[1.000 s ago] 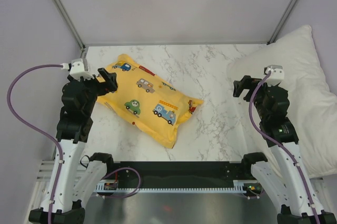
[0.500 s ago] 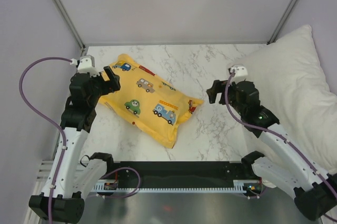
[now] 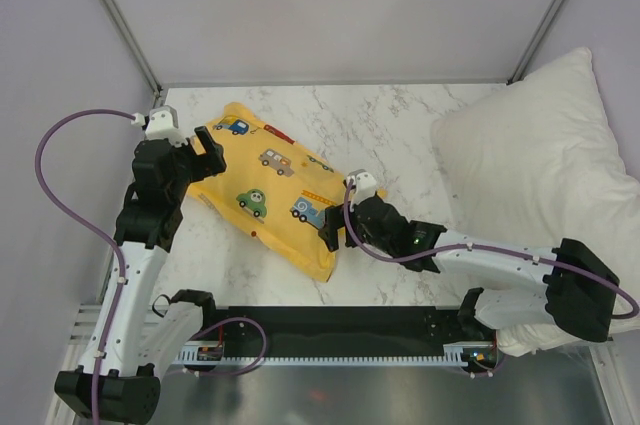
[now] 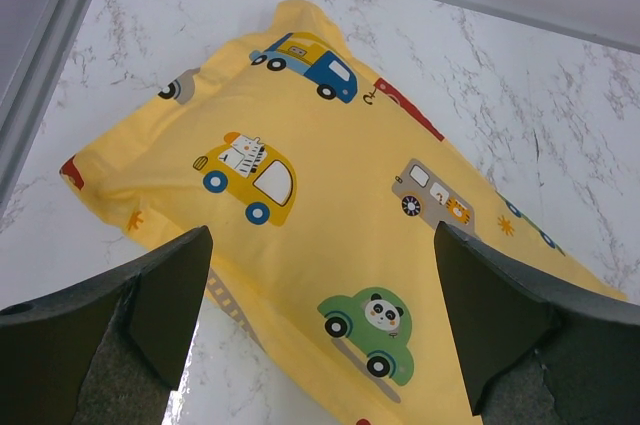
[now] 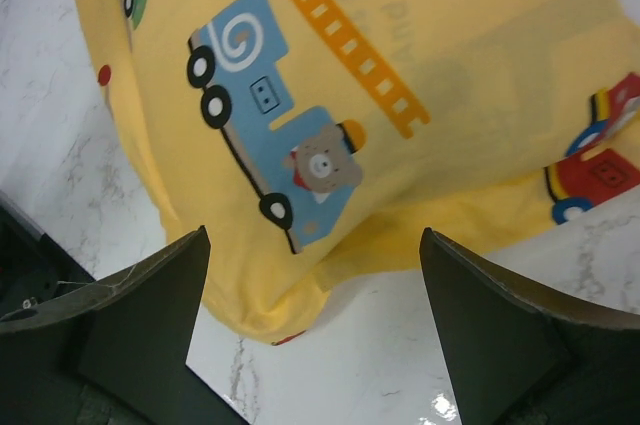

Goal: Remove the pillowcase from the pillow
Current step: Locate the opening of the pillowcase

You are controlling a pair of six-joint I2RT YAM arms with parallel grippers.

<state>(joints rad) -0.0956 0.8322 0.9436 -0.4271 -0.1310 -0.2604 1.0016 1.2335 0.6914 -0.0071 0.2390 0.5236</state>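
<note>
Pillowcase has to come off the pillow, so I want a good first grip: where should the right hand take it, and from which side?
Probably the pillowcase corner nearest the right hand, coming down from above. There the fabric tapers to a thin loose edge past the stuffed bulge, and the open hand hovers over it.

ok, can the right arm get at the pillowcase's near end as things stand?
Probably yes. The right gripper is open and sits right over that end of the pillowcase, with nothing between them. The left gripper is at the other end, out of its way.
</note>
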